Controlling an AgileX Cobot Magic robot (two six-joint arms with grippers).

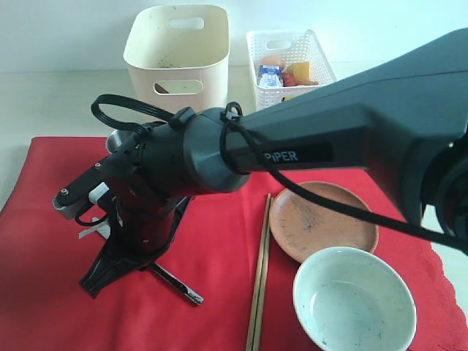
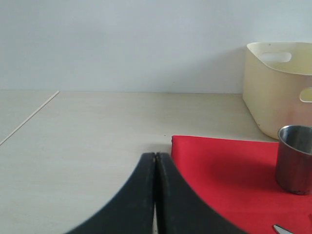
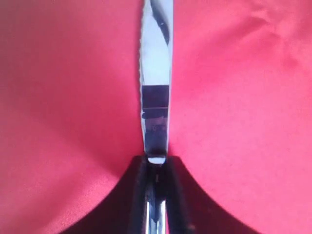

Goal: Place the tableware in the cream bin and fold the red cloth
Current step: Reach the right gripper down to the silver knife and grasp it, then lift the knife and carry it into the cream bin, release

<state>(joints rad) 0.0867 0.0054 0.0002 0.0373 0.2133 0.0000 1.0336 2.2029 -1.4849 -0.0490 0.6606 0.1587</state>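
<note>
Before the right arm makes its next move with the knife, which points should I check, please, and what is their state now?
1. Right pincer closed on steel knife: ok, the blade sits between the jaws.
2. Knife lifted off red cloth: not ok, it looks flat on it.
3. Cream bin top open: ok.
4. Left pincer out of the way: ok, shut and empty.
5. Steel cup clear of the path to the bin: cannot tell.

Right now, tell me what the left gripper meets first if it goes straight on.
Nothing near, it seems: the shut left gripper aims across the pale wooden tabletop toward the plain white wall. The bright red cloth and round steel cup lie off that line; depth is unclear.
</note>
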